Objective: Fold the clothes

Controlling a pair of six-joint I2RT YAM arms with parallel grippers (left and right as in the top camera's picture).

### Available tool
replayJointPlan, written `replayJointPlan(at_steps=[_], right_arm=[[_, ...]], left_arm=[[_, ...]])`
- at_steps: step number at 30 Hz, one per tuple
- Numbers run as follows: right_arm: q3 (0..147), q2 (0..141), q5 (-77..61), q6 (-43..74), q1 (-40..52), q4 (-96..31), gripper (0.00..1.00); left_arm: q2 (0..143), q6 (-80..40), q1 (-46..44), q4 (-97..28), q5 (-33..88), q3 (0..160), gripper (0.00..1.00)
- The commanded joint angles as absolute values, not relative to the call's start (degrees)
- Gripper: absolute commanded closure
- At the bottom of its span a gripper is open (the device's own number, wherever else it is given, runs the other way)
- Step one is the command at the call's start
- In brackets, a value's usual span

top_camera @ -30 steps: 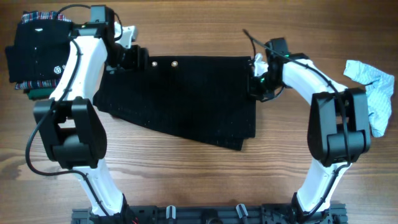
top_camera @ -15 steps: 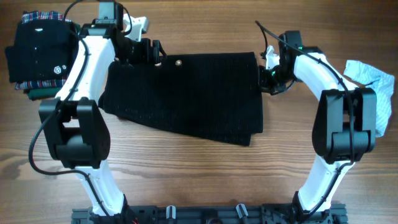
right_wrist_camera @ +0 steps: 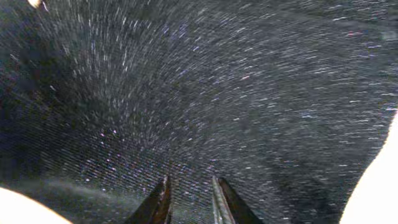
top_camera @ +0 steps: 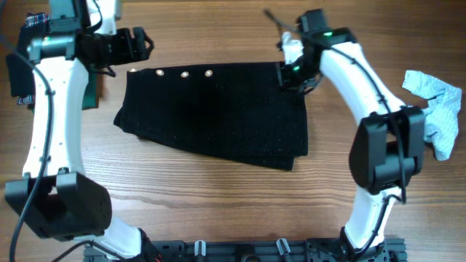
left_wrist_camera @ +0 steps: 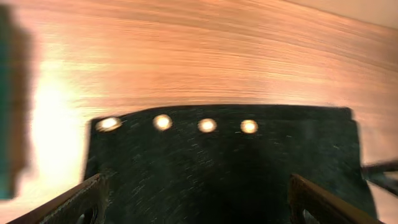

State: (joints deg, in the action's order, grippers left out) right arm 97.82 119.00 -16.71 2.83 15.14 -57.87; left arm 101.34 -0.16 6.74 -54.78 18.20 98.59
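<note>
**Mid-fold at the table:** The black knit garment (top_camera: 218, 116) lies flat on the wooden table (top_camera: 218, 211) between the two arms. It is doubled over, with its row of pale buttons (top_camera: 183, 73) along the far edge.

The left gripper (top_camera: 142, 47) hovers clear of the garment, just off its far left corner, fingers spread wide with nothing in them. The left arm comes up along the garment's left side, wrist turned back toward the button row.

The right arm arches in from the garment's right and holds the right gripper (right_wrist_camera: 189, 202) raised above the far right corner. Its fingertips (right_wrist_camera: 158, 208) stand nearly together, a slim gap between them. From where I stand I cannot tell whether a nip of knit is caught there.

A light blue cloth (top_camera: 437, 109) lies well off to the garment's right.

The step in hand looks like setting this fold down cleanly. The right gripper would do well to part fully and rise straight up, so the corner is not dragged. Fuzzy knit tends to cling to fingers, so a slow release seems wise. The garment's near edge runs aslant, and squaring it would probably help before any further fold.
</note>
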Motion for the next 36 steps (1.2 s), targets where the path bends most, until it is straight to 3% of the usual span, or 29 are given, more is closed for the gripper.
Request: replayJointPlan(at_steps=[1, 11, 18, 30, 36], right_arm=[[96.8, 119.7, -3.6, 4.9, 21.8, -58.5, 0.75], [95.9, 123.8, 0.5, 10.0, 29.0, -58.1, 0.78], [95.9, 128.6, 0.7, 10.7, 30.8, -57.0, 0.79], [95.8, 133.9, 3.3, 10.4, 28.9, -55.0, 0.76], [95.8, 136.0, 3.4, 9.5, 23.0, -55.1, 0.76]], left_arm=[[100.4, -4.8, 8.3, -55.8, 9.8, 99.0, 0.1], [97.3, -15.8, 17.1, -56.0, 8.3, 99.0, 0.04], [97.1, -15.9, 20.3, -57.1, 10.0, 99.0, 0.04], [97.1, -15.9, 19.6, -58.0, 10.0, 99.0, 0.03], [97.1, -15.9, 18.2, -58.1, 10.0, 99.0, 0.02]])
